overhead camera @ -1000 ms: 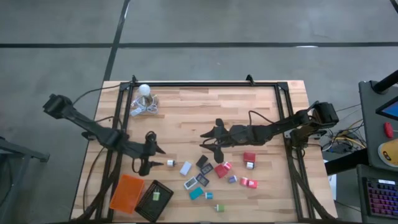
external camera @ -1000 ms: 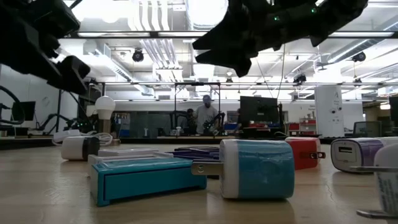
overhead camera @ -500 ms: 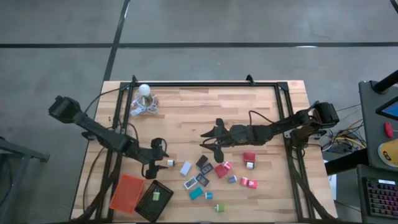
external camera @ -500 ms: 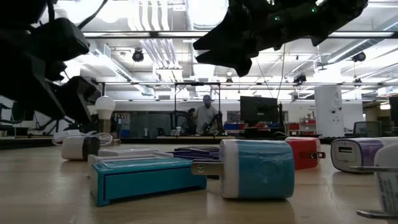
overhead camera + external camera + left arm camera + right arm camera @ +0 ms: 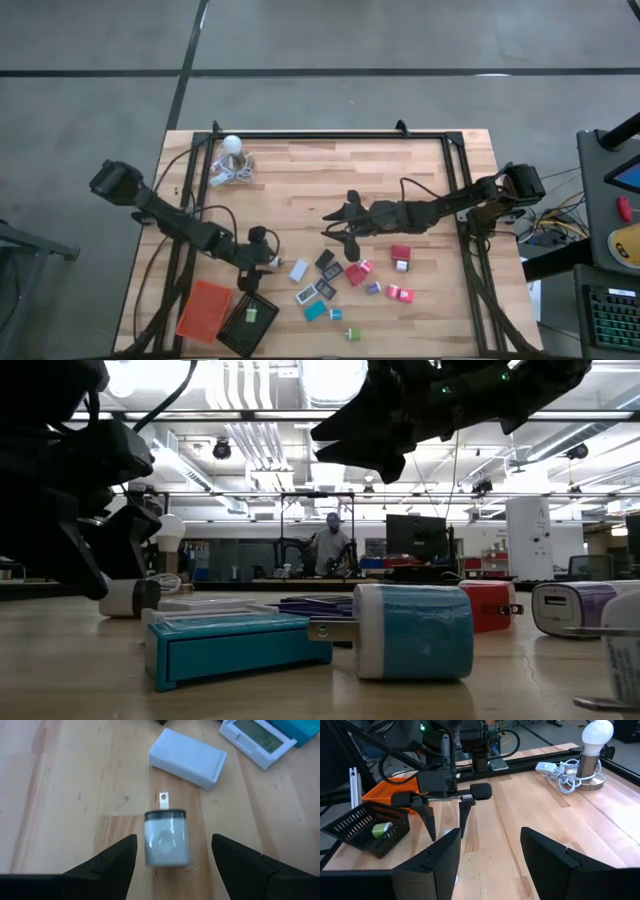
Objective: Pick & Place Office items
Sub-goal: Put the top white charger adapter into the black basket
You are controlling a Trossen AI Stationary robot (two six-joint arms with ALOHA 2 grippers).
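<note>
Left gripper point(image 5: 172, 852) spread wide astride a white plug point(image 5: 166, 838) — ungripped; right gripper point(image 5: 340, 226) part-open, empty, twelve o'clock of the items.

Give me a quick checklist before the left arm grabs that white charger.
1. Left end effector open: ok.
2. White charger between its fingers: ok, it lies flat on the table, prongs pointing away.
3. Fingers clear of the white box beyond it: ok, apart.
4. Fingers down at table level: cannot tell.
5. Right end effector out of the way: ok, it hovers mid-table.
6. Black tray has room: ok, one green piece inside.
</note>
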